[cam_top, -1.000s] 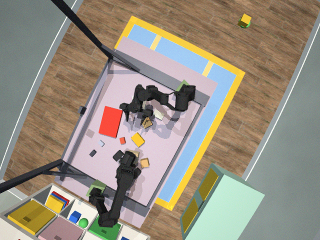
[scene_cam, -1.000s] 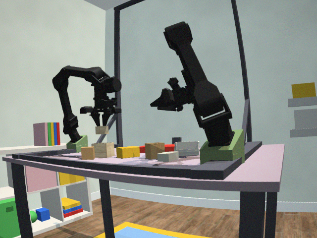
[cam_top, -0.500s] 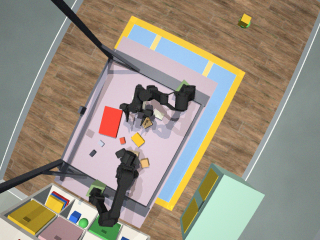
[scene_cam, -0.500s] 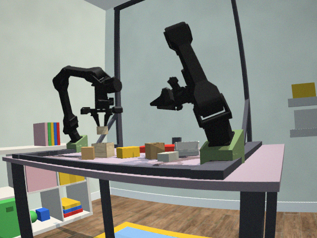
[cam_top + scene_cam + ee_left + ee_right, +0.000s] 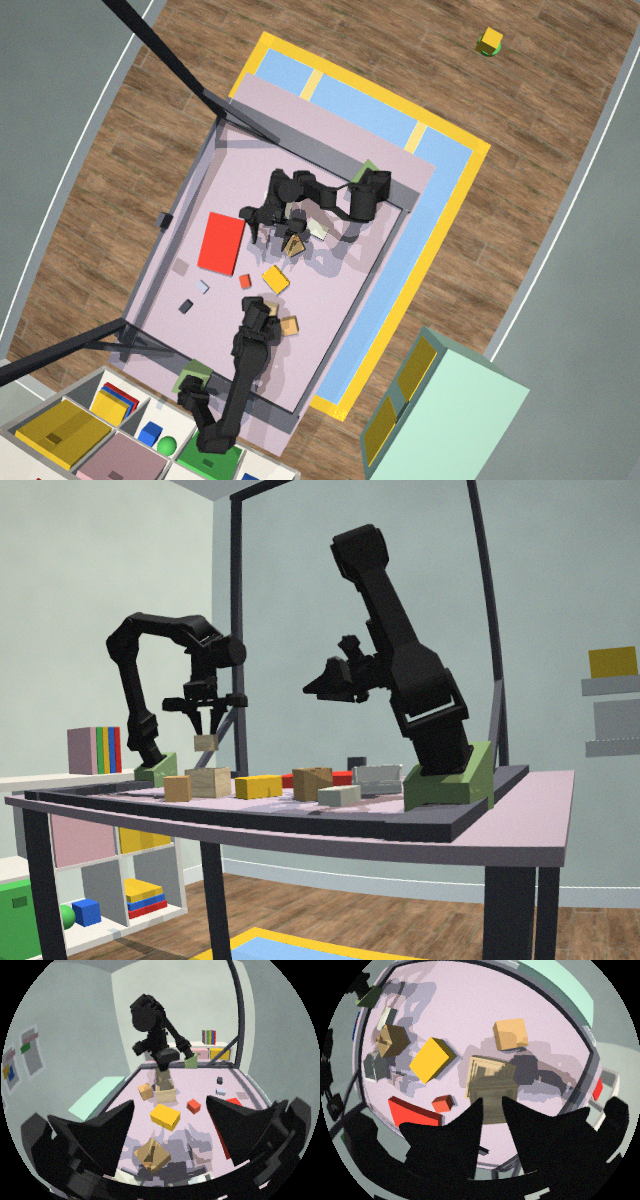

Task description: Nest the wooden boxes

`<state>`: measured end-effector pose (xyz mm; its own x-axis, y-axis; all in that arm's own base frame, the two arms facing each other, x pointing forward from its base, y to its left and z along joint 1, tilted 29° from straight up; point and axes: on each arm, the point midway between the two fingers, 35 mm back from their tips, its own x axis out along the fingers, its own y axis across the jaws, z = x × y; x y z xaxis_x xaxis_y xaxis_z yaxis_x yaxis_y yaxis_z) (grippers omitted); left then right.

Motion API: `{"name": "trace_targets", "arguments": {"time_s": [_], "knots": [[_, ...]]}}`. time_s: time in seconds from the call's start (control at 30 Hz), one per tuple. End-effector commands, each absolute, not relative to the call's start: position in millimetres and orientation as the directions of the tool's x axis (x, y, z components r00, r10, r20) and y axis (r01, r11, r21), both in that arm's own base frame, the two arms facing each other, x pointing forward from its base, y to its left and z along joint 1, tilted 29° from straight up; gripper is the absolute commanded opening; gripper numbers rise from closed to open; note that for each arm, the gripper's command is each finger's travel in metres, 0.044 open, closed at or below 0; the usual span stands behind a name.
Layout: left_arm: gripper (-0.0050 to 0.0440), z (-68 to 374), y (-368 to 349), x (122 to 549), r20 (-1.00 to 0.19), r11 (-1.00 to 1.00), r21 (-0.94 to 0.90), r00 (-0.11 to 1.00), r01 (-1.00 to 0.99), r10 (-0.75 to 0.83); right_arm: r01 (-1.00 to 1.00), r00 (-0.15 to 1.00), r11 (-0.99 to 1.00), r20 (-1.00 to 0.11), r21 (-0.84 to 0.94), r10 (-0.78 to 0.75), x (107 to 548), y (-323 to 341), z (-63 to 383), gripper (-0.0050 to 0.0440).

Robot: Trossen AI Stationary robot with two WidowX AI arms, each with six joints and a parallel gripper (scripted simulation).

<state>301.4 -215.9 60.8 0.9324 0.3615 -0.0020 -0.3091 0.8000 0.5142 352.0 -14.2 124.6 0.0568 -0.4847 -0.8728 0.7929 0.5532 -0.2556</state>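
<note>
From the top: right gripper (image 5: 264, 316) (image 5: 206, 733) (image 5: 163, 1067) (image 5: 493, 1099) over the big pale box (image 5: 271, 308) (image 5: 217, 783) (image 5: 166, 1096) (image 5: 470, 1080), partly hidden by the arm; left gripper (image 5: 269, 244) (image 5: 306, 689) (image 5: 170, 1100) off to one side. From outside: up in the air, pinched in the right gripper, the small pale box (image 5: 205, 742) (image 5: 163, 1078) (image 5: 494, 1108); below, the big pale box flat on the table. From the left wrist: left gripper wide apart, with nothing in it. From the right wrist: rims inside rims in the big pale box, so likely near the last nesting step. Next, probably: line up the sides, turn a bit if crooked, go down slowly, let go. Hard to tell which way the small pale box opens. Watch for catching on a rim.
</note>
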Motion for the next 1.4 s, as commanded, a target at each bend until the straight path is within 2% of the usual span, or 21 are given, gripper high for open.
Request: {"name": "trace_targets", "arguments": {"time_s": [0.0, 0.1, 0.6, 0.7, 1.17, 1.37], "knots": [[0.04, 63.4, -217.8, 301.7, 0.001, 0.805, 0.505, 0.933, -0.312, 0.361, 0.888, 0.068, 0.427, -0.871, -0.169, -0.487, 353.7, -13.7, 129.2, 0.018], [0.04, 63.4, -217.8, 301.7, 0.001, 0.805, 0.505, 0.933, -0.312, 0.361, 0.904, 0.068, 0.4, -0.871, -0.153, -0.487, 353.7, -13.7, 129.2, 0.018], [0.04, 63.4, -217.8, 301.7, 0.001, 0.805, 0.505, 0.933, -0.312, 0.361, 0.994, 0.068, -0.041, -0.871, 0.1, -0.487, 353.7, -13.7, 129.1, 0.018], [0.04, 63.4, -217.8, 301.7, 0.001, 0.805, 0.505, 0.933, -0.312, 0.361, 0.991, 0.068, -0.072, -0.871, 0.117, -0.487, 353.7, -13.7, 129.1, 0.018], [0.04, 63.4, -217.8, 301.7, 0.001, 0.805, 0.505, 0.933, -0.312, 0.361, 0.819, 0.067, -0.471, -0.871, 0.327, -0.487, 353.7, -13.7, 129.0, 0.018], [0.04, 63.4, -217.8, 301.7, 0.001, 0.805, 0.505, 0.933, -0.312, 0.361, 0.732, 0.067, -0.569, -0.871, 0.375, -0.487, 353.7, -13.7, 129.0, 0.018]]}}
